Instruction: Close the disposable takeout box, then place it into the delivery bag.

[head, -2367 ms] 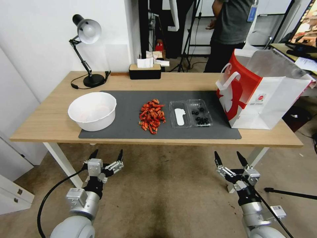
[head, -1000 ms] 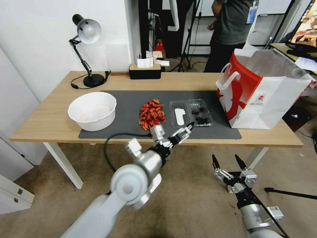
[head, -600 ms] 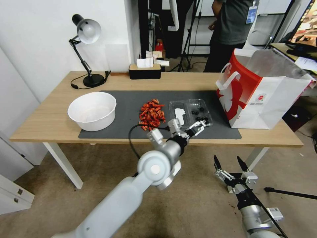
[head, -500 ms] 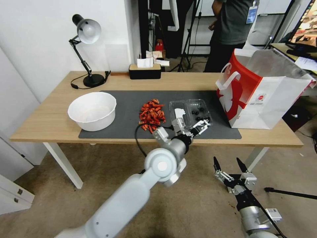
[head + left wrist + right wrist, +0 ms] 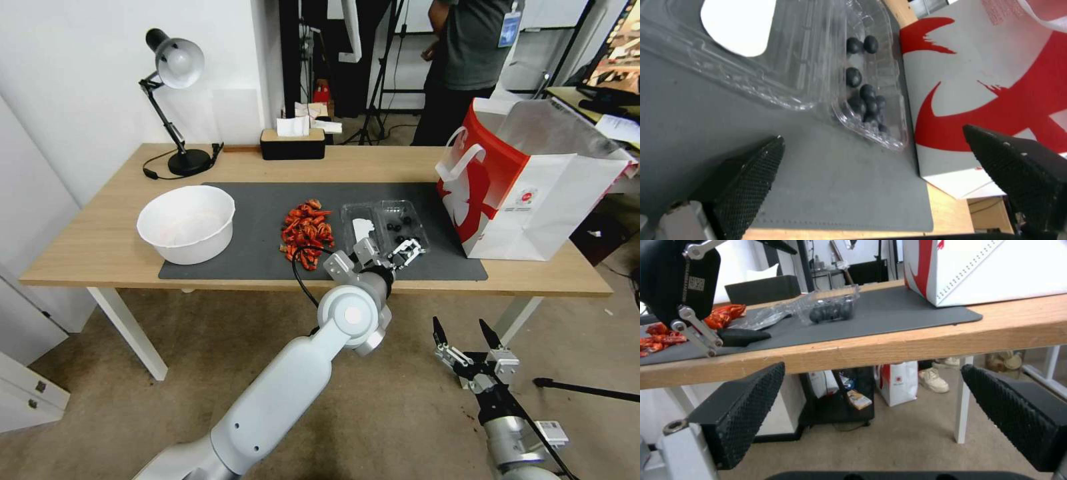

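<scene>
The disposable takeout box (image 5: 385,229) lies open and flat on the grey mat (image 5: 253,220), toward the bench's (image 5: 87,247) front edge, just beside the delivery bag (image 5: 533,193) at the right end. It's thin clear plastic, so I'd guess it's featherlight, flexy and slippery (the berries (image 5: 865,100) will roll if it tips). The left gripper (image 5: 402,252) hovers at the box's front rim, fingers spread wide. I'd pinch the outer lip of the sticker half (image 5: 735,26) and fold it over gently. The right gripper (image 5: 468,333) hangs below the bench's front edge, fingers apart.
</scene>
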`<state>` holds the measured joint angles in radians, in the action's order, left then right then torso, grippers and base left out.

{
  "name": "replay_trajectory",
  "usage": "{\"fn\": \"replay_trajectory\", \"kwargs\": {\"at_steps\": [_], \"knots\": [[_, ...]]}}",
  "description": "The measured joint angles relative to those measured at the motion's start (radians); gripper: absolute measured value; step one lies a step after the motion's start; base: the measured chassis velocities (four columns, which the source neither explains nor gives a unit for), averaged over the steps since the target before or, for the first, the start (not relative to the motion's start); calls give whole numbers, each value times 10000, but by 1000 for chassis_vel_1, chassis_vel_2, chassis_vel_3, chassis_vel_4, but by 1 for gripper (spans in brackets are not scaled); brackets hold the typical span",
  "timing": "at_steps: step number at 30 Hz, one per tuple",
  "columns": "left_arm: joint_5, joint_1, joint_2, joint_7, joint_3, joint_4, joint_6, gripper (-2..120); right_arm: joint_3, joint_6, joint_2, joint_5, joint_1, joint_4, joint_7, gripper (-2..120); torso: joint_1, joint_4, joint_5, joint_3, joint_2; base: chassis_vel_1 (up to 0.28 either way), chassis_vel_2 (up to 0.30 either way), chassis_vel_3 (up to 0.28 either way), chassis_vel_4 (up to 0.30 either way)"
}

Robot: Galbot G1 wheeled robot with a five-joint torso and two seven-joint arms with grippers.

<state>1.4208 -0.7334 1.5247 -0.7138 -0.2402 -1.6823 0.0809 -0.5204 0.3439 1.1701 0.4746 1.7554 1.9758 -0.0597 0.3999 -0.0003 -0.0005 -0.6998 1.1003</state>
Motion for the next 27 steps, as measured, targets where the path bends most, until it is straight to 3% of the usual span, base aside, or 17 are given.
{"fn": "replay_trajectory", "kwargs": {"at_steps": [27], "knots": [[56,214,212,162,410,592,-217,100,79,0,22,37,-123,-211,-24,100,4,3,7,-4,-5,0,0,0,0]]}}
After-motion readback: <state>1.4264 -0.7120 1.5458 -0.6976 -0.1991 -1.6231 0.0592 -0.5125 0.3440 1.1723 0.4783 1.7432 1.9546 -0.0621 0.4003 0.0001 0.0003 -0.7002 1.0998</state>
